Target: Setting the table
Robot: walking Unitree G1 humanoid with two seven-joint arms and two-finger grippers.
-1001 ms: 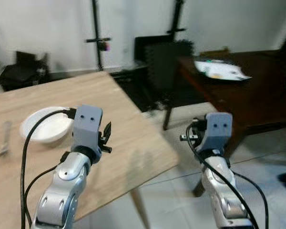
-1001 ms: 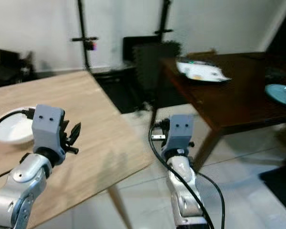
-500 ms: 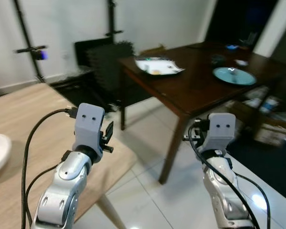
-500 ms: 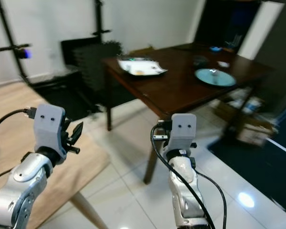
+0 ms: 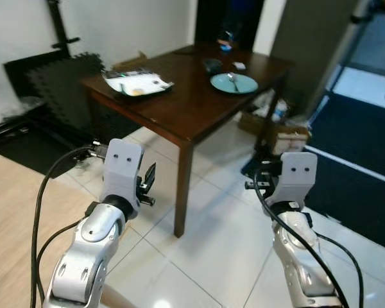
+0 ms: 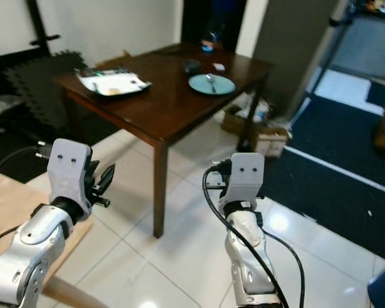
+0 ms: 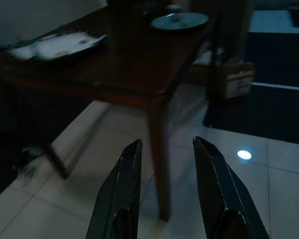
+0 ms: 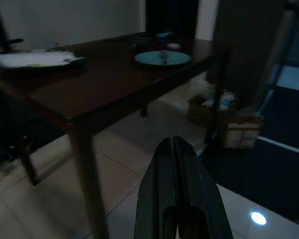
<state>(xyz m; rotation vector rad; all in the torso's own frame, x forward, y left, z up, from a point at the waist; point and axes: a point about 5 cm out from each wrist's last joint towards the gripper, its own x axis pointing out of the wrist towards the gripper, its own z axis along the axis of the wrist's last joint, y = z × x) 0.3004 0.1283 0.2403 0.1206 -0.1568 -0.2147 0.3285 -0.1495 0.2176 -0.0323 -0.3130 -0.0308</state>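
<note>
Nothing is carried: the left gripper (image 7: 164,194) is held with fingers apart and empty, the right gripper (image 8: 177,194) with fingers pressed together on nothing. A round teal plate (image 5: 234,82) bearing a utensil and a white tray (image 5: 138,83) are seen on the dark brown wooden table (image 5: 179,115) ahead, well apart from both grippers, so most of the setting is judged still to be done.

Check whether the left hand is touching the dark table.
Apart. In the left wrist view, the left hand hangs over floor tiles, with the dark table well beyond its open fingers.
</note>
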